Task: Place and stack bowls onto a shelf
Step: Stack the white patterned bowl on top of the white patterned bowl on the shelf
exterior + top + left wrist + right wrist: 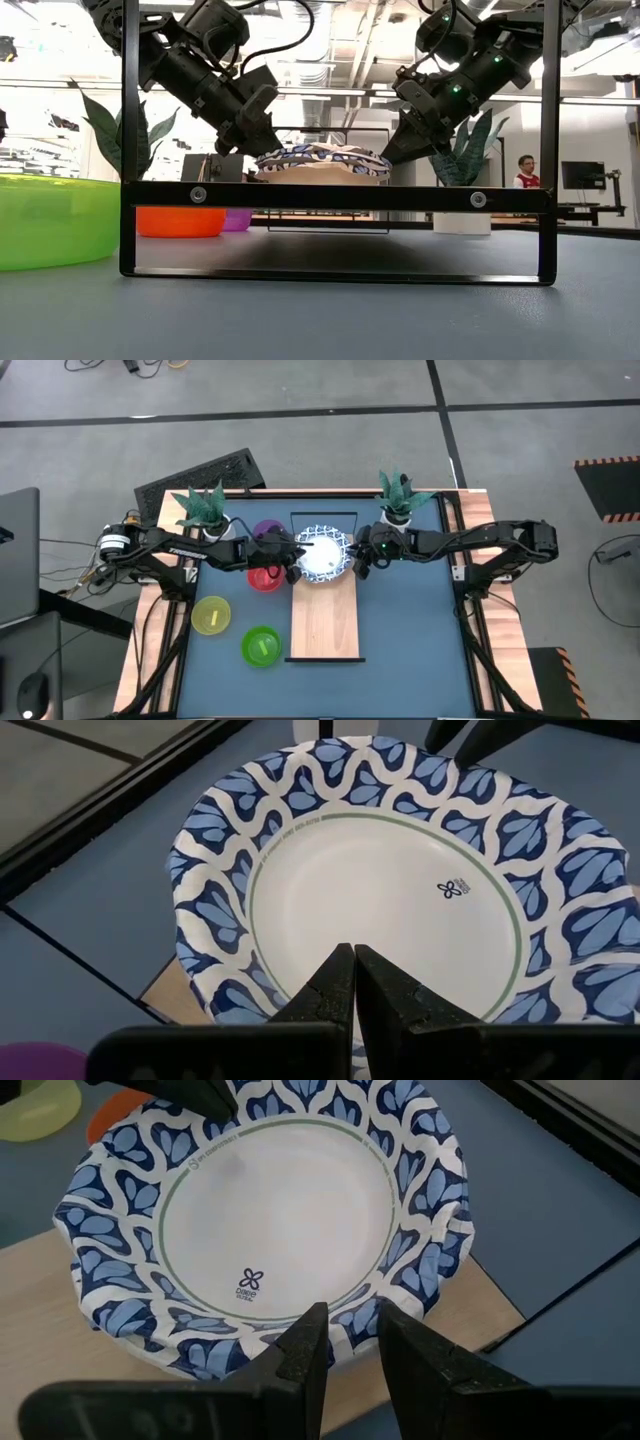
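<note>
Just ahead of our left gripper [354, 982], whose two fingers are pressed together tip to tip with nothing between them, we see the white bowl with the blue-patterned rim [385, 895], mouth upward; its nearest rim is hidden under our fingertips, so we cannot tell whether they touch it. From the opposite side our right gripper [347, 1342] has its fingers a little apart, with the bowl's rim wall in the gap; whether the fingers press it we cannot make out. The bowl sits on the far end of the shelf [325, 622], a light-wood plank whose long axis runs from the near table edge toward the far one; all the wood nearer than the bowl is bare. In the low view a black frame bar [335, 196] cuts across the bowl's underside, so its contact with the plank is hard to see there. Beside our left fingers lie the red bowl [264, 577] and, beyond it, the purple bowl [267, 533], partly covered by the arm. The yellow bowl [211, 615] and green bowl [261, 646] stand apart on the blue tabletop [410, 630], off the shelf's left edge. Two plant pots [398, 512] stand at the far corners.
</note>
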